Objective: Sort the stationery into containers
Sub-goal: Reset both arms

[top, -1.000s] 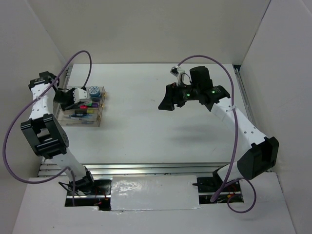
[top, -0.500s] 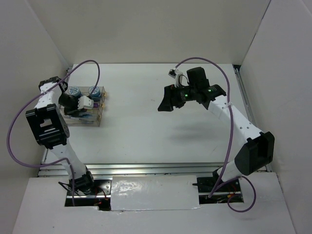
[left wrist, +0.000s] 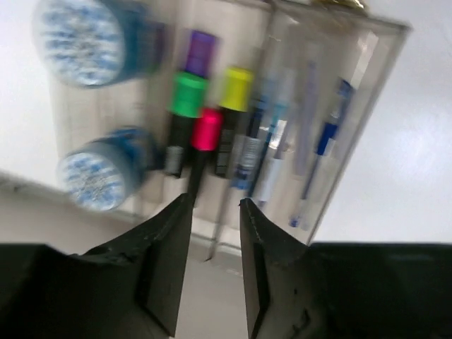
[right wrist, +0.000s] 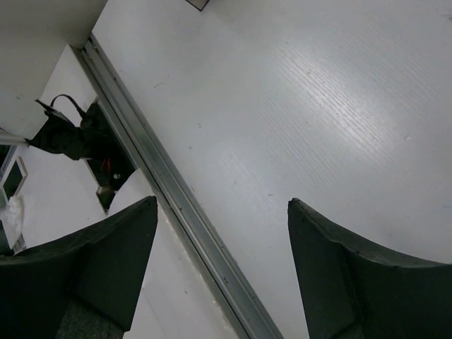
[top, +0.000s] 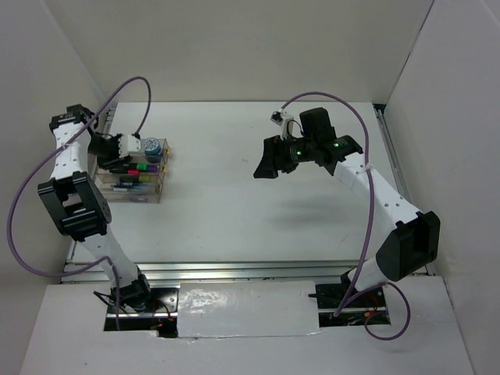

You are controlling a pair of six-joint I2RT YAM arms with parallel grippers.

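So the left pincer [left wrist: 214,212] was clamped tight over the box [left wrist: 367,78] a second ago. Now its fingers have parted a little and there's nothing between them, so it looks like it has just let go of something. The likely candidate is something thin like a pen or marker, not one of the round tubs [left wrist: 95,171], which sit right next to each other at one end of the box. The right pincer [right wrist: 222,212] hasn't done anything. It's spread wide and empty, hanging over bare surface [top: 234,211] well away from the box.

For the task that's probably the last item in. The top view shows no loose stationery anywhere on the surface, so the sorting looks pretty much finished.

The box is a clear plastic organizer sitting by the left edge of the surface, toward the far-left corner. The tubs are in one section. The highlighters lie side by side in the middle, with purple [left wrist: 201,53], green [left wrist: 188,95], yellow [left wrist: 236,88] and pink [left wrist: 206,128] caps. The thin blue and silver pens [left wrist: 318,141] are in the remaining section. The wrist view is a bit blurry, so the exact dividers are hard to make out.
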